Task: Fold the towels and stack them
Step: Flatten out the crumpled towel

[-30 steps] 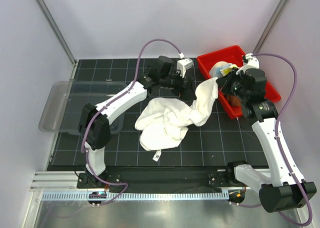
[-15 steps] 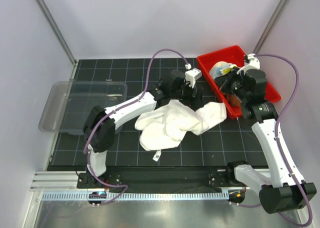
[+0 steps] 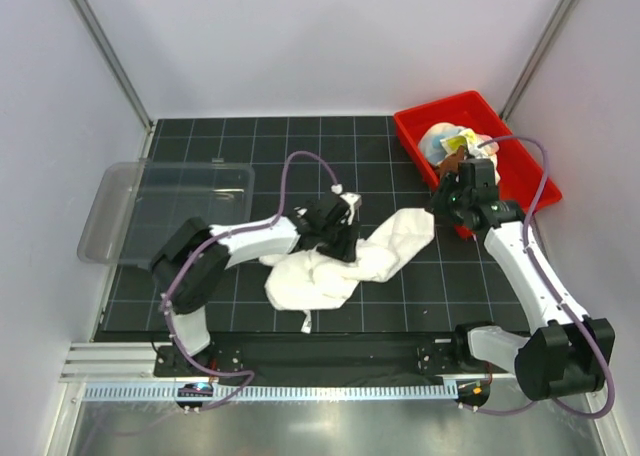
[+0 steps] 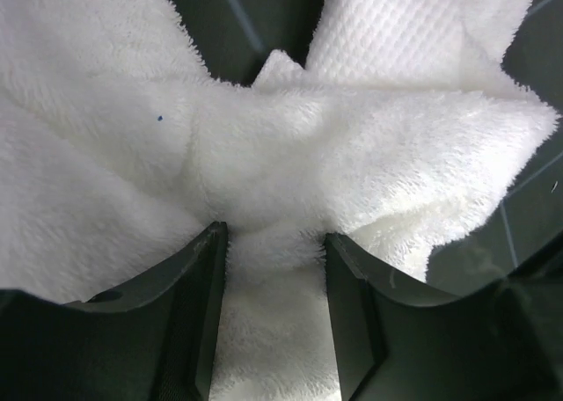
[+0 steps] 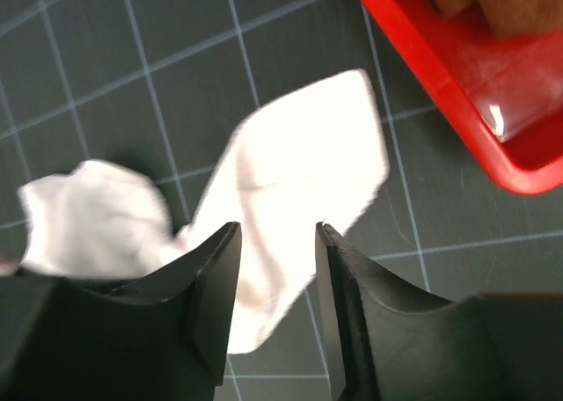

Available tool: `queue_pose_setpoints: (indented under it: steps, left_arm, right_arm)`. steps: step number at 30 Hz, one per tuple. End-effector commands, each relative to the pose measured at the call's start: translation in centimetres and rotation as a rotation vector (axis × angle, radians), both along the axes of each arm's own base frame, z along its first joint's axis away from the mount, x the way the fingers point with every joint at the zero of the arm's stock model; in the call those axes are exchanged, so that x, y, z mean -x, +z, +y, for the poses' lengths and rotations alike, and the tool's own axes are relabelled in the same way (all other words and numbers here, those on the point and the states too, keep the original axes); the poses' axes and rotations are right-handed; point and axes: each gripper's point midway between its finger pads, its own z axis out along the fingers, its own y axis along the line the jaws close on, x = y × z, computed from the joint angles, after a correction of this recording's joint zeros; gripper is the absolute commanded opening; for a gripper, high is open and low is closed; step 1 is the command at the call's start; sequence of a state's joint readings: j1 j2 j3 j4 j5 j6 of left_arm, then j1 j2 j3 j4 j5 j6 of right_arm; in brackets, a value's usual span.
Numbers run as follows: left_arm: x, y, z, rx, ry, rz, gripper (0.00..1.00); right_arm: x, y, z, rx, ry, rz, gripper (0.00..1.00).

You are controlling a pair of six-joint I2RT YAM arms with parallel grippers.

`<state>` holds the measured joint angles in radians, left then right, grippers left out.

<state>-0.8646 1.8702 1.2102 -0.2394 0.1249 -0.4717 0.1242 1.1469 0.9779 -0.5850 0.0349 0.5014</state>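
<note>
A: Where's the big one rn?
B: Cream-white towel sits crumpled on the mat, near-middle, w/ one tail running out to the right. Not flat, no fold in it yet.
A: Left side?
B: Left gripper is down on the heap, jaws abt half apart, a ridge of pile filling the gap. Biting or just straddling, can't tell.
A: Right?
B: Right gripper hangs over the tail end, jaws partly apart, nothing in them.
A: Best way fwd?
B: IMO spread before folding. Each side takes one layer at a hem or corner, then pull apart till it lies flat. A mid-heap pinch prob lifts several layers and drags the bunch.
A: The rest?
B: Farther back: clear tray at left, red bin far right w/ the small towels and a brown one. Those can wait.
</note>
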Motion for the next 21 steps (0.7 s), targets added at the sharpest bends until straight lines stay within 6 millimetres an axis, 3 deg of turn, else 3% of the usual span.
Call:
queue_pose_setpoints:
  steps: [1,4,8,10,14,21]
  left_arm:
    - [1.9,3.2,3.9,0.009,0.156,-0.018,0.49]
    - [2.9,3.5,5.5,0.020,0.203,-0.025,0.48]
    - [3.7,4.2,6.8,0.047,0.206,-0.059,0.49]
    - [3.6,4.1,7.1,0.037,0.205,-0.069,0.49]
    - [3.7,3.9,7.3,0.024,0.201,-0.065,0.49]
    - [3.6,3.5,7.1,0.016,0.201,-0.058,0.48]
  right_arm:
    - [1.5,-2.7,-0.2,-0.007,-0.021,0.067,0.47]
    - [1.9,-5.2,-0.1,-0.025,-0.037,0.105,0.55]
    - [0.9,-7.5,0.4,-0.043,-0.028,0.100,0.61]
    - [-0.1,-7.8,2.0,-0.096,0.047,0.060,0.63]
    - [-1.5,-8.7,2.6,-0.093,0.104,0.034,0.65]
    - [-3.2,-12.2,2.3,-0.049,0.130,0.088,0.70]
